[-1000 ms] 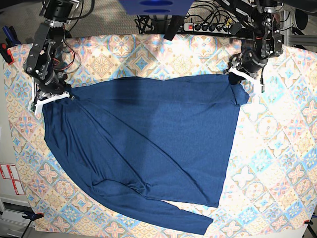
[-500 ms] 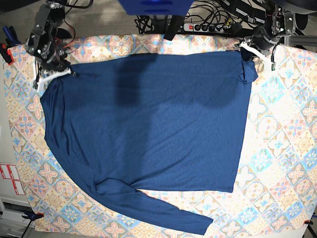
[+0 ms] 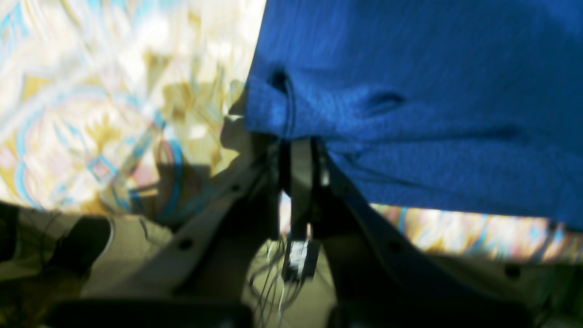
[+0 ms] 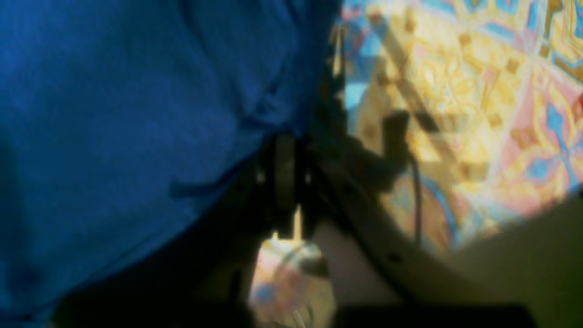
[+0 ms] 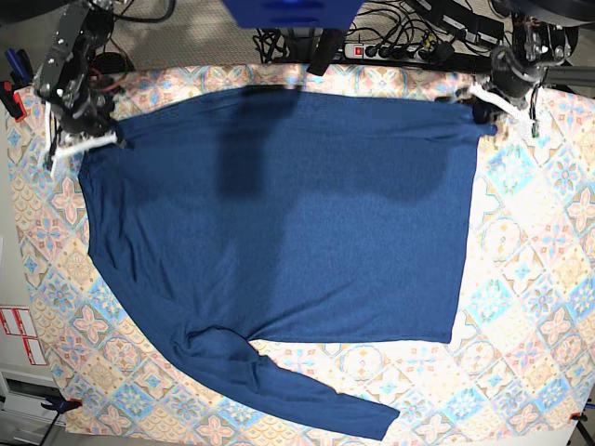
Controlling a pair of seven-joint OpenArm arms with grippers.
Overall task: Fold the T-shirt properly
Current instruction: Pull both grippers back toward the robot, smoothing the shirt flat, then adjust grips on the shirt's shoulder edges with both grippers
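Looking down from the base view, a dark navy-blue T-shirt [image 5: 279, 232] with long sleeves lies spread across a pastel patterned tablecloth [image 5: 530, 279], covering most of its middle. One long sleeve trails along the near edge of the cloth, ending toward the lower centre. The shirt's far edge runs close to the back of the table, stretched between two robot arms. At the picture's upper left, the right gripper [image 5: 79, 141] is pinched onto one far corner of the shirt; at the upper right, the left gripper [image 5: 483, 102] is pinched onto the other far corner. A power strip [image 5: 390, 48] with tangled cables sits behind the table, and a broad shadow darkens the upper part of the fabric. Turning to the left wrist view, which is blurred, the left gripper [image 3: 300, 136] has its fingers pressed together on a bunched fold of the blue fabric [image 3: 410, 91], which fills the upper right of the picture, while the patterned cloth [image 3: 114, 91] shows on the left and in a strip beneath the shirt's edge. Turning to the right wrist view, also blurred and dim, the right gripper [image 4: 287, 136] has its fingers closed tightly on a gathered edge of the shirt [image 4: 136, 114], which fills the left side, with the patterned cloth [image 4: 478, 91] bright on the right.
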